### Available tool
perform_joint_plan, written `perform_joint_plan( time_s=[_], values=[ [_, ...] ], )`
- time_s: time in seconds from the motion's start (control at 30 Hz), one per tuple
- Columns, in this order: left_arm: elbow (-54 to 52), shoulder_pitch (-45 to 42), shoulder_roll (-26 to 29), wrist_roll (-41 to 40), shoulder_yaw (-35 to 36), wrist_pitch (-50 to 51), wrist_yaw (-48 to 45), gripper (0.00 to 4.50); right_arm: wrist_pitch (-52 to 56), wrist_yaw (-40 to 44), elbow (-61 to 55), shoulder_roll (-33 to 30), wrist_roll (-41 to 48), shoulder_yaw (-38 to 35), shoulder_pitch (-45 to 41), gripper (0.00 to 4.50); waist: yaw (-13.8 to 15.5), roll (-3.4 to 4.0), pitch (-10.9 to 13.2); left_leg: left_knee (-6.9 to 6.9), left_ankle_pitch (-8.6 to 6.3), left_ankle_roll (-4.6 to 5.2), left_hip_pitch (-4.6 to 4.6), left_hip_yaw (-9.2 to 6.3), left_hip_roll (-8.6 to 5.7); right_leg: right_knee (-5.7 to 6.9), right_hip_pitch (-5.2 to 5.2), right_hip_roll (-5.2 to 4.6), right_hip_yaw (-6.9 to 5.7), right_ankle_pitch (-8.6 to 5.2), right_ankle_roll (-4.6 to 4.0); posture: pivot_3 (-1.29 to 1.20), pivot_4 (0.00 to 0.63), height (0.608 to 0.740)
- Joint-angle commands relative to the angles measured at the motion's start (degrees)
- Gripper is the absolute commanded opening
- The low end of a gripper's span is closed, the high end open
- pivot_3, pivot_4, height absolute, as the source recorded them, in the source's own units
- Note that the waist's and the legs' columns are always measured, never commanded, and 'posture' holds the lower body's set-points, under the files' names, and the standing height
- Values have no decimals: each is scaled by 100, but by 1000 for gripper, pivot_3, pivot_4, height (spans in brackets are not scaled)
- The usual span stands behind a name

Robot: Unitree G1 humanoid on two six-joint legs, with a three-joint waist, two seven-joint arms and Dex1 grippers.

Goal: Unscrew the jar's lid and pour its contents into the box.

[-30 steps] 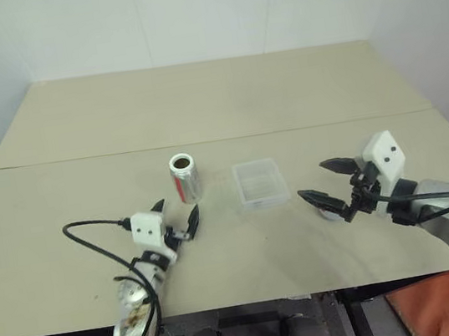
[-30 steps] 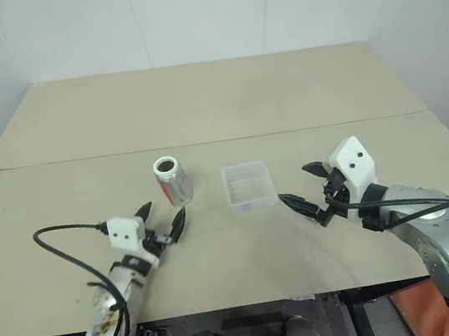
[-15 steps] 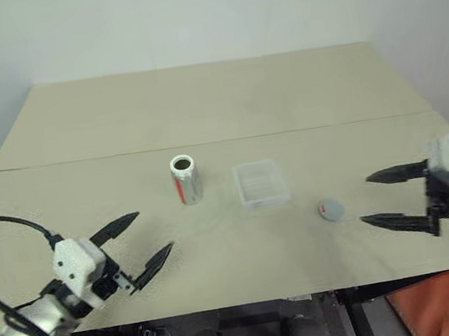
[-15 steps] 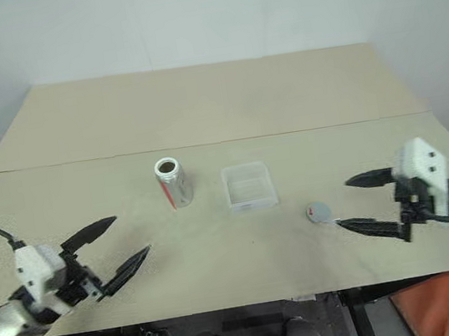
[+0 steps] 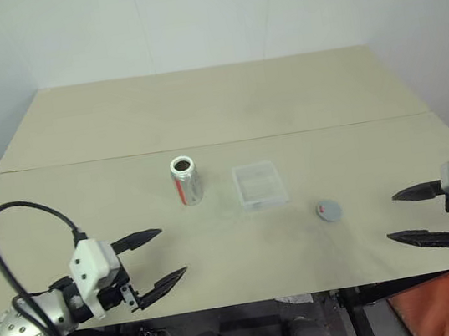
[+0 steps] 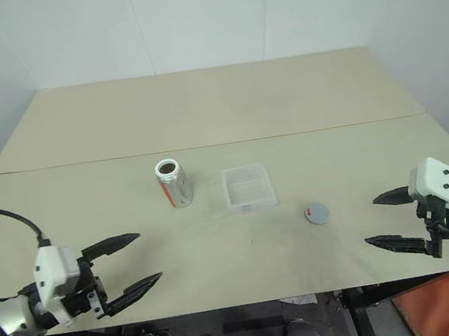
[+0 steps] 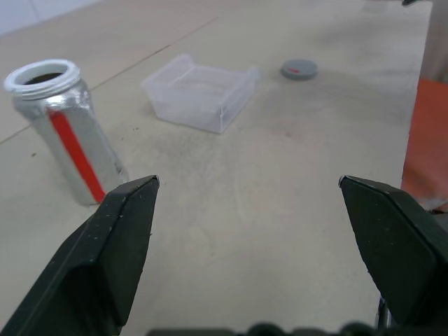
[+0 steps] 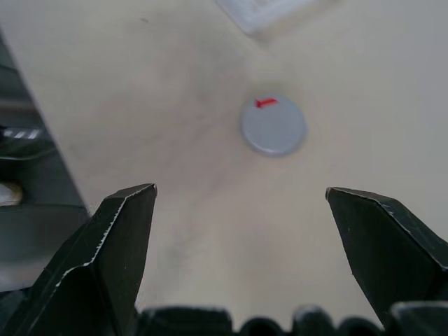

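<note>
Left claw [image 5: 155,256] gapes empty at the bench [image 5: 198,104] edge; the jar [image 5: 185,180] stands uncapped beside the box [image 5: 260,184], the lid [image 5: 328,211] lying beyond, right claw [image 5: 413,213] apart too. A careless reach could topple the jar. Its contents, and whether the box holds anything, are hard to make out
</note>
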Motion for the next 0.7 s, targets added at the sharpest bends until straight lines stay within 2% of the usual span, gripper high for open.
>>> perform_joint_plan(
  time_s=[0.03,0.23,0.4,0.53,0.7],
  values=[
    [137,-207,-15,153,-27,-148,-69,4490,199,-239,-289,75,80,-107,-75,4500,0,0,0,-3,0,-1,-2,0,0,0,-2,0,0,-1,0,0,150,740],
    [499,-334,-86,650,-74,-413,-6,4490,872,-368,-591,114,900,-397,-704,4500,-11,0,0,2,-1,1,-7,0,1,-2,-4,1,2,-1,1,0,150,740],
    [869,-270,230,676,33,-542,-582,4490,1048,-477,-1400,183,1025,-618,-365,4500,27,0,1,-1,-1,2,-14,-5,3,-3,-9,0,-7,-3,1,0,150,740],
    [1379,-471,371,1180,-154,-710,-557,4490,1076,-563,-1842,390,1112,-740,-7,4500,48,-1,1,3,-4,7,-17,-4,2,-4,-8,0,-6,-1,0,0,150,740],
    [1306,-559,518,547,157,-238,-964,4490,1108,-902,-1749,445,1192,-406,-475,4500,-2,-1,1,2,-5,8,-14,-5,5,-2,-10,0,-2,0,-1,0,150,740]
  ],
)
